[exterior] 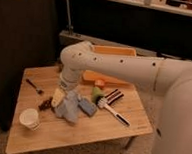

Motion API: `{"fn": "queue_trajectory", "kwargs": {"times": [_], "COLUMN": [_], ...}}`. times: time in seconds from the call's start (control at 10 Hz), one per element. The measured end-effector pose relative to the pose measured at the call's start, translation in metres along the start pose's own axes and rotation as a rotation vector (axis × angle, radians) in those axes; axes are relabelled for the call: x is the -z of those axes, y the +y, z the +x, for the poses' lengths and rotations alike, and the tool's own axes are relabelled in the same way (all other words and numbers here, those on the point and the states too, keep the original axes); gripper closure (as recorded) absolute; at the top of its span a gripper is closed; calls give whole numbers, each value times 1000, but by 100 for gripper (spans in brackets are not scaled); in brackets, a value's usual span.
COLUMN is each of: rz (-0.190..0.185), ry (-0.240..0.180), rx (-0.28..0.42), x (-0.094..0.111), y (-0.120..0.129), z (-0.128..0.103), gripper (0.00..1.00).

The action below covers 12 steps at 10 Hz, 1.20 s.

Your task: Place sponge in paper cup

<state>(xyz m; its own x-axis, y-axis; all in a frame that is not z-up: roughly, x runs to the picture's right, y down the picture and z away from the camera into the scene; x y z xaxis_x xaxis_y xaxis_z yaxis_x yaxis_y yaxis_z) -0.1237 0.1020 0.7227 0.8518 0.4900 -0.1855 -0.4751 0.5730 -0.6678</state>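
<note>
The sponge (87,107), a small blue-grey block, lies near the middle of the wooden table (110,130), right of a rumpled pale-blue cloth (67,109). The white paper cup (29,118) stands upright near the table's front left corner, with nothing showing inside it. My gripper (58,96) hangs from the bent white arm (115,68), pointing down well above the table. It is open and holds nothing. It is left of the sponge, and behind and to the right of the cup.
A big yellow bin (109,52) stands at the table's back, partly behind my arm. A brush (112,112) with a green-and-white head lies right of the sponge. An orange item (99,83), a striped packet (114,96), a fork (34,85) and a dark item (45,105) also lie here.
</note>
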Motion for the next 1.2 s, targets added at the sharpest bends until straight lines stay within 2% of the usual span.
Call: {"fn": "queue_trajectory", "kwargs": {"times": [0.2, 0.3, 0.4, 0.5, 0.7, 0.9, 1.2], "rz": [18, 19, 22, 28, 22, 19, 23], "ry": [114, 149, 161, 159, 135, 123, 129], "rx": [-34, -55, -91, -134, -190, -185, -184], "x": [-41, -53, -60, -62, -56, -57, -56], "y": [-20, -31, -48, -68, -87, -85, -86], "z": [20, 30, 40, 49, 64, 59, 61], "gripper": [20, 20, 20, 20, 20, 20, 20]}}
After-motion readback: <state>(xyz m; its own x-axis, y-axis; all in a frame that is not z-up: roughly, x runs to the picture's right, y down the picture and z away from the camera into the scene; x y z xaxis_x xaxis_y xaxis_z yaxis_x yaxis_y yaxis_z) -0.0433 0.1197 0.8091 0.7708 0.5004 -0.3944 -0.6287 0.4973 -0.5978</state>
